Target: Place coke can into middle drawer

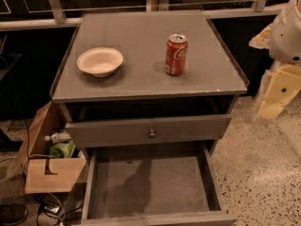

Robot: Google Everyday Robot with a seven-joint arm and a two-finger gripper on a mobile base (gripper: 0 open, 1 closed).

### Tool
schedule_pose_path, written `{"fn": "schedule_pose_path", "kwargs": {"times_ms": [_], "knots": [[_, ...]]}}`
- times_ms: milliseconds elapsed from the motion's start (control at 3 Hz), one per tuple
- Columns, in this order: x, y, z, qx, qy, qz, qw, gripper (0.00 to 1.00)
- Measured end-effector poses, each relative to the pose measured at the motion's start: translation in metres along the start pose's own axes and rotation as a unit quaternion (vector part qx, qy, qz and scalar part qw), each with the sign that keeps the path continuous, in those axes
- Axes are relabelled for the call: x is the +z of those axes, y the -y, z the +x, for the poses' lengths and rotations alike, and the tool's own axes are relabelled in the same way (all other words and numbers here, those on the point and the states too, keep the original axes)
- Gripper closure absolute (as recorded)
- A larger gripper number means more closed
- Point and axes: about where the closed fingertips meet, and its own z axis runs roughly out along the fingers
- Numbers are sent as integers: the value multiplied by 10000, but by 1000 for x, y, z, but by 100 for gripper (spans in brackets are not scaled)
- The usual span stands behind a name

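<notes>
While the gripper [280, 91] hung at the far right edge of the scene, off the right side of a grey cabinet [141, 27] and above a speckled floor [254, 164], it was fully open; only its cream-yellow parts and the white arm housing above them showed. Well apart from the gripper, across to its left, the coke can [176, 54] stood upright on the cabinet top, right of centre, red with white script and a silver top, touching nothing but the surface. Farther from the gripper on the same top, a cream-coloured round bowl [100, 61] sat near the left side, clearly apart from the can. Below and to the left of the gripper, the middle drawer [150, 187] was pulled far out toward me, wide and shallow, dark grey, with its flat floor showing between thin side walls. Just above it, a grey drawer front [117, 132] with a small round metal knob [152, 133] stood slightly out from the cabinet. Farthest from the gripper, on the floor beside the cabinet's left side, an open cardboard box [51, 175] held a plastic bottle [56, 137] and something green [62, 149].
</notes>
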Motion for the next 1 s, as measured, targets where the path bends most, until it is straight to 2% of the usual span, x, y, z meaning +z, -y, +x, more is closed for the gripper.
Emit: {"fn": "schedule_pose_path", "kwargs": {"times_ms": [333,667,1000], "knots": [[0,0,0,0,0,0,10000,0],[12,6,-7,142,225,-4,9996,0],[33,26,-22,339,584,65,9977,0]]}}
